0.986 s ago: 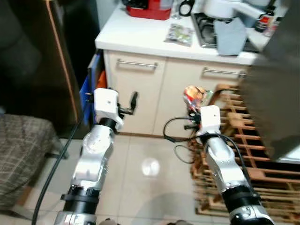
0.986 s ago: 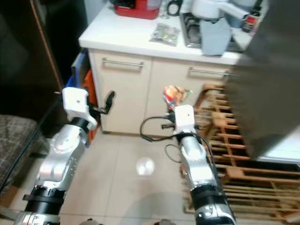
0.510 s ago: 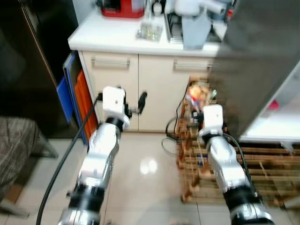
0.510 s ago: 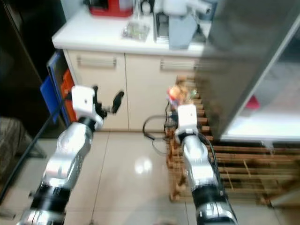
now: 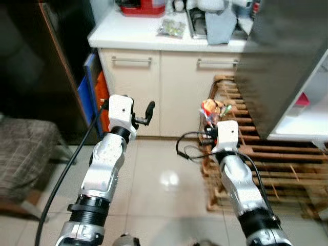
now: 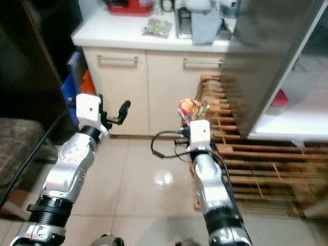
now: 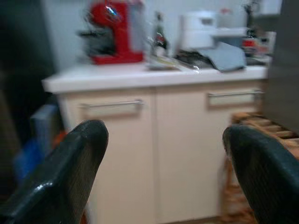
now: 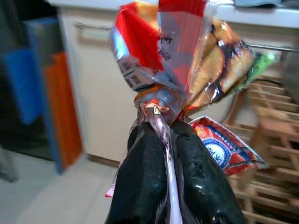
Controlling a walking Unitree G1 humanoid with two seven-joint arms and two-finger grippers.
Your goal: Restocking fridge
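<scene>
My right gripper (image 8: 161, 140) is shut on the twisted neck of a clear food bag (image 8: 173, 60) with red and orange packaging, held up in front of me above the tiled floor. In the head views the food bag (image 5: 212, 108) sits just beyond the right wrist. My left gripper (image 5: 146, 114) is held up at chest height with its fingers wide apart and nothing between them, pointing toward the cream cabinets (image 5: 169, 87). The open fridge door (image 5: 279, 66) stands at the right, with a white shelf (image 5: 307, 120) of the fridge behind it.
A wooden slatted rack stands on the floor at the right, below the fridge. A white counter (image 5: 154, 33) carries a red appliance (image 5: 141, 6), a small packet (image 5: 171, 28) and a grey cloth (image 5: 220, 25). Blue and orange boards (image 5: 92, 97) lean at the cabinet's left. A dark cupboard (image 5: 46, 66) stands at the left.
The camera has shifted, so the whole scene has slid sideways; the fridge's white interior shows more. Both arms have moved and turned a little and the right gripper still holds the bag.
</scene>
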